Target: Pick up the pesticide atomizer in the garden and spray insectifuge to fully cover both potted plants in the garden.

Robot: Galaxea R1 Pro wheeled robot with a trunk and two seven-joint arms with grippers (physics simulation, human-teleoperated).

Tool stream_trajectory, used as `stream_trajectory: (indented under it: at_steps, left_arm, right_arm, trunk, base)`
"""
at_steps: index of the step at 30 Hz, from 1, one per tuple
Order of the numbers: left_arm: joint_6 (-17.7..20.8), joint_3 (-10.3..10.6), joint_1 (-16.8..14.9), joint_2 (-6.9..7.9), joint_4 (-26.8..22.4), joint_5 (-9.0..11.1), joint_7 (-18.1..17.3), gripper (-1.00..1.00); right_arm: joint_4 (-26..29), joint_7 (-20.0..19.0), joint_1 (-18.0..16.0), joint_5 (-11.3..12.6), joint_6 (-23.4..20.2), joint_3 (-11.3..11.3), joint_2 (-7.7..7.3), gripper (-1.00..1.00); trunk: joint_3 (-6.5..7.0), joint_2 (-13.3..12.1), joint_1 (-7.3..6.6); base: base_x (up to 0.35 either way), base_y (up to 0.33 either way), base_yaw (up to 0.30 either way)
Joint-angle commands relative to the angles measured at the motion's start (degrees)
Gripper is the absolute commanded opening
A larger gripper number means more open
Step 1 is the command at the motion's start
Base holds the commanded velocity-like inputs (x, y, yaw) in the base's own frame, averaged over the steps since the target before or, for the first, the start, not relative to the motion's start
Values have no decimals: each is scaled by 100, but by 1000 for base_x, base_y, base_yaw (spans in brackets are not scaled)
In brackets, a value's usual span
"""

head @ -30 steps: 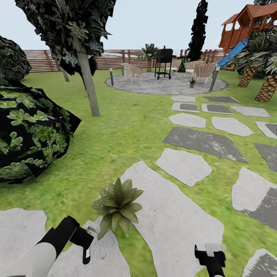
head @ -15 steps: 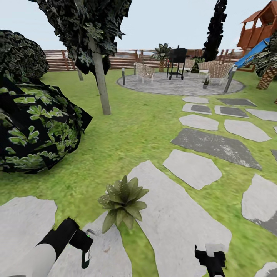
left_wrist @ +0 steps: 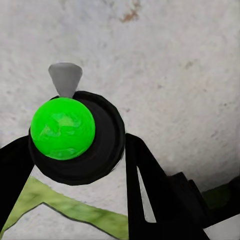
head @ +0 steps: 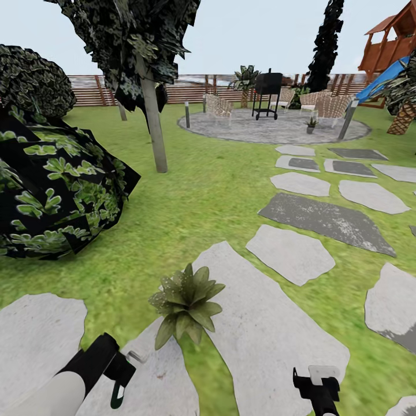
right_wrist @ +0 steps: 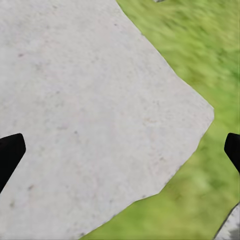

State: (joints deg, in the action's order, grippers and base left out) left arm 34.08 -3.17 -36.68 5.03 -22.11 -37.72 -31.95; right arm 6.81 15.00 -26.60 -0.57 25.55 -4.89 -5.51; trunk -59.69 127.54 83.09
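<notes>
Grey stepping stones (head: 263, 332) are lying across the green lawn (head: 190, 202) of the garden, leading toward a round paved patch (head: 271, 128) with chairs, a black grill (head: 267, 92) and a brown slatted fence (head: 190, 88) behind. One potted plant (head: 186, 301) is sitting at the edge of the nearest stone, just ahead of the left gripper (head: 118, 378). A second small potted plant (head: 312, 123) is standing far off on the paved patch.

In the left wrist view the left gripper (left_wrist: 75, 150) is gripping the spray bottle (left_wrist: 75, 140), its black fingers (left_wrist: 150, 190) pressing on both sides; the bottle's bright green top and pale nozzle are facing the stone. No label or writing can be read on it.

The right gripper (head: 315, 386) is hanging low over the stone, and in its wrist view the right gripper (right_wrist: 120, 150) is spread wide with nothing between the fingertips (right_wrist: 10, 152).

A large leafy bush (head: 55, 190) is sitting on the left, beside a tree trunk (head: 155, 127).
</notes>
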Motion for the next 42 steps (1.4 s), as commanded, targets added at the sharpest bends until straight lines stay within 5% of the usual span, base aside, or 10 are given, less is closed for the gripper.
stream_trajectory:
  at_steps: [1, 12, 31, 42]
  left_arm:
    - [20, -34, 0, -4, -12, -51, -41, -100]
    - [28, -43, 3, -2, -21, -25, -39, -100]
    - [34, -28, 27, -3, -4, -53, -54, -100]
    - [29, -35, 29, -3, -13, -51, -48, -100]
  right_arm:
    - [-4, 46, -3, -5, 2, -47, -2, 100]
    - [-3, 54, -3, 1, 2, -47, 15, 100]
    - [1, 55, -3, 2, 2, -47, 24, 100]
    - [-2, 55, -3, 1, 2, -47, 24, 100]
  trunk:
    - [-5, 2, -1]
    - [-5, 2, -1]
    - [-5, 2, -1]
    - [-5, 2, -1]
  base:
    - [0, 0, 0]
    - [127, -161, 10]
    - [8, -21, 207]
    - [0, -254, 64]
